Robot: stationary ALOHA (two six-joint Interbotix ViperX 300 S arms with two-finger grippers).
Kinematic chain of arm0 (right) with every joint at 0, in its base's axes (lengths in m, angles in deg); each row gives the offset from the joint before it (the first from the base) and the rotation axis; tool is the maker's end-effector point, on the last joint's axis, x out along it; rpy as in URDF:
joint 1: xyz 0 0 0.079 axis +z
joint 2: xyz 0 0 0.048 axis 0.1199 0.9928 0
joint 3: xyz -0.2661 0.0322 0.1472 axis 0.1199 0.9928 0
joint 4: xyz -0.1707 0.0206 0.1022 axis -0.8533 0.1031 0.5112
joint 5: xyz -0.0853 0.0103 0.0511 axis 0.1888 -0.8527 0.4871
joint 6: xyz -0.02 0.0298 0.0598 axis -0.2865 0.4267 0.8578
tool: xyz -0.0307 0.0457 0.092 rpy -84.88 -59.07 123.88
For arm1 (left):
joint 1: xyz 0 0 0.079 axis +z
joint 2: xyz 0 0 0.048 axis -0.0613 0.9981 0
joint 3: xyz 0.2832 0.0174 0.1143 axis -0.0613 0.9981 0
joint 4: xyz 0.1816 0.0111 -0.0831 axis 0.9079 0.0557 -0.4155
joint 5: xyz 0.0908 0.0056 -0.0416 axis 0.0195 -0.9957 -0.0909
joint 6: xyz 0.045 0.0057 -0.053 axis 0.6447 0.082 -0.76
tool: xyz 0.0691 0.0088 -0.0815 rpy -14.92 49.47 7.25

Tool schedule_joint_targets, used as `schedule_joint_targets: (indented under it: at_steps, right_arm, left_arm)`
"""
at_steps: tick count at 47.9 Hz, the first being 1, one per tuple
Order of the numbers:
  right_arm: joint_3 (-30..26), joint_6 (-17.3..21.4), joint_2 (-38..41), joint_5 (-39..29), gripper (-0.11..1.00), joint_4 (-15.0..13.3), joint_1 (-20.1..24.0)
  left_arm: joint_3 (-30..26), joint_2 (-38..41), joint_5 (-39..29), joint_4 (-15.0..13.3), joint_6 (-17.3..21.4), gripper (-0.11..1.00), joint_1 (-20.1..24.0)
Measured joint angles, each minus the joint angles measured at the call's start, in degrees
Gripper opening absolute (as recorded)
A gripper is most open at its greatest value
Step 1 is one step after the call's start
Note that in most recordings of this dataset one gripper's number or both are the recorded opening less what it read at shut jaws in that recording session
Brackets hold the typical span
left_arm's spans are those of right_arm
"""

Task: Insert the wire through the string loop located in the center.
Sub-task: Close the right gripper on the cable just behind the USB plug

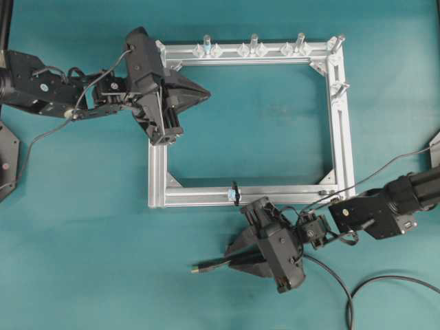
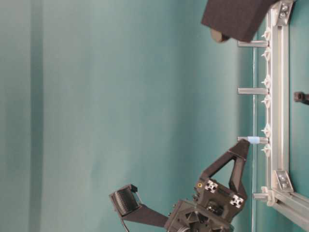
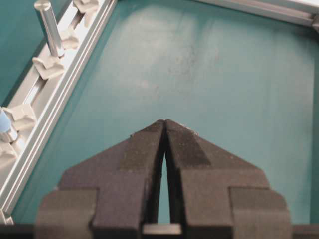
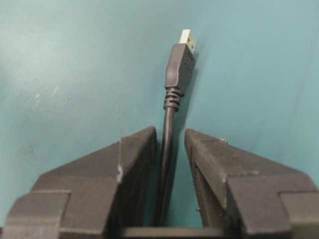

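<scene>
The wire's dark plug [image 1: 199,269] with its metal tip lies on the teal table, left of my right gripper [image 1: 232,255]. In the right wrist view the wire [image 4: 168,119] runs between the fingers of the right gripper [image 4: 170,132]. The jaws stand apart with a gap beside the cable, and the plug [image 4: 180,67] lies just ahead of them. The string loop [image 1: 234,194] with a pale tag sits on the frame's near bar, just above the right gripper. My left gripper [image 1: 205,93] hovers shut and empty at the frame's upper left; in the left wrist view the left gripper [image 3: 164,122] has its tips touching.
The silver aluminium frame [image 1: 342,137] forms a rectangle with upright pegs [image 1: 254,42] along its far bar. The frame's bar with a peg [image 3: 50,30] runs right of the left gripper. The wire's slack [image 1: 385,280] curls at the lower right.
</scene>
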Motion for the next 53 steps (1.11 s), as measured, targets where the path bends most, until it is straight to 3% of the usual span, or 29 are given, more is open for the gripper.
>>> schedule_joint_targets:
  at_steps: [14, 23, 53]
  right_arm:
    - [0.00, 0.09, 0.00, -2.20, 0.34, 0.00, 0.00]
    - [-0.09, 0.09, -0.18, -5.27, 0.07, 0.00, 0.26]
    - [-0.35, 2.02, -0.44, -6.68, 0.07, -0.09, 0.35]
  left_arm:
    - [0.09, -0.79, -0.26, 0.09, 0.00, 0.00, -0.09]
    - [0.09, -0.79, -0.26, 0.00, 0.00, 0.00, -0.18]
    - [0.09, -0.79, -0.35, 0.09, 0.00, 0.00, -0.62]
